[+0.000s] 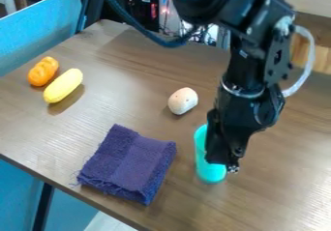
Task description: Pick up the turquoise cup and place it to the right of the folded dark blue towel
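Note:
The black gripper [226, 161] hangs low over the right half of the table, in front of a turquoise cylindrical object [208, 169] and covering part of its right side. Whether it grips or merely overlaps that object I cannot tell. To the left lies a folded purple cloth [129, 165]. Behind the turquoise object, a pale pinkish-white egg-shaped item [183, 101] rests on the wood.
On the brown table [110, 99], a yellow elongated toy [63, 85] and an orange lumpy toy [43, 71] lie side by side at the far left. A blue panel [42, 27] stands beyond the left edge. Cables and equipment are behind the table.

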`<act>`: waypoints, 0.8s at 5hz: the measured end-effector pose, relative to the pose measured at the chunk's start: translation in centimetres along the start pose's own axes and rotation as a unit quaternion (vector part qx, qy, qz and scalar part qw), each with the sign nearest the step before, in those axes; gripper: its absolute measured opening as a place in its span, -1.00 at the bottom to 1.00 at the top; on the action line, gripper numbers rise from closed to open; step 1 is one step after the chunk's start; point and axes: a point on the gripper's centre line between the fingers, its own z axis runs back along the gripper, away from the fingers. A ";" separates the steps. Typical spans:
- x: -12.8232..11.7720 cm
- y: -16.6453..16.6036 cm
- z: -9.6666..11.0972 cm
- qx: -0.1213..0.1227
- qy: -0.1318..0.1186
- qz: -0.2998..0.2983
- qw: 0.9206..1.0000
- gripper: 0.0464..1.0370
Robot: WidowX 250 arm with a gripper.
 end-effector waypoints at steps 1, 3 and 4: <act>-0.8 0.0 3.4 0.009 -0.029 0.015 0.999 0.25; -3.5 2.2 7.8 0.014 -0.038 0.072 0.997 0.94; -7.7 5.3 7.0 -0.014 -0.021 0.196 0.980 0.93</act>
